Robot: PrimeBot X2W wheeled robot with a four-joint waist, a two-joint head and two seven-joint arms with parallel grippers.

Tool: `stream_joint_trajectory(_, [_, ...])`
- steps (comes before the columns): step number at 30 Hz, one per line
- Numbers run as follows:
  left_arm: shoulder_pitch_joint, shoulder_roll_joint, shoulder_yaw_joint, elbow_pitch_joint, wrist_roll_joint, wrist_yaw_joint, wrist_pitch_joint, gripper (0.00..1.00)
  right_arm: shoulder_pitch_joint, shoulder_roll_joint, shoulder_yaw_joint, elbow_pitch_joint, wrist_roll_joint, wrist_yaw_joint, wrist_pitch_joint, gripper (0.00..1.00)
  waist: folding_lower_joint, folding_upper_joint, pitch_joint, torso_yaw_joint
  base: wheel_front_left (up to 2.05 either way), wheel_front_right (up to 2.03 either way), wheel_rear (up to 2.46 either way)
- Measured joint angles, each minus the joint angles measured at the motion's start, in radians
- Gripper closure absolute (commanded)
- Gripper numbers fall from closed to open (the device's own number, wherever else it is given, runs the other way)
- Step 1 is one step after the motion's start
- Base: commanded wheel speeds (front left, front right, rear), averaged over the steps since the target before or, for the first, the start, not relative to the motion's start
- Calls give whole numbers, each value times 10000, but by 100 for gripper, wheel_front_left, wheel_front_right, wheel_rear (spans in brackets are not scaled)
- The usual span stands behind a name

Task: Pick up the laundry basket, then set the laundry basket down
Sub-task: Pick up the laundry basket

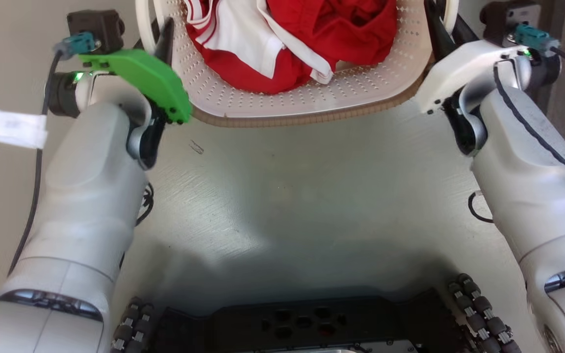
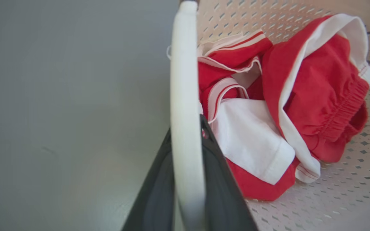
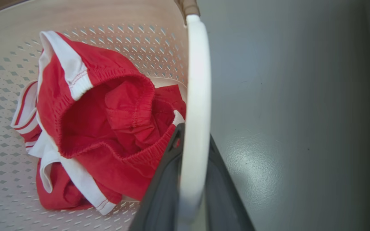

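I read my left pincer pinching the laundry basket by its left handle, and my right pincer pinching its right handle.

There is one laundry basket with two white handles, the left handle and the right handle. There are two grippers, the left gripper and the right gripper, each with two dark fingers. There is one heap of red and white clothes; how many pieces it holds cannot be told.

Laundry basket: cream, perforated walls, brown woven-look rim, white side handles. Sits upright at top centre of head view. Holds crumpled red-and-white clothes.
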Motion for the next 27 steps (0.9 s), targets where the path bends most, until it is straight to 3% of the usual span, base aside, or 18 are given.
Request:
stream_joint_trajectory(13, [-64, -113, -201, 851, -376, -2, -276, 100, -50, 211, 0, 1095, 90, 182, -79, 100, 0, 0, -592, -44, 0, 0, 0])
stream_joint_trajectory(27, [469, -161, -456, 1770, -721, -65, -284, 100, 326, 577, 190, 2217, 261, 380, -155, 100, 0, 0, -2119, -152, 0, 0, 0])
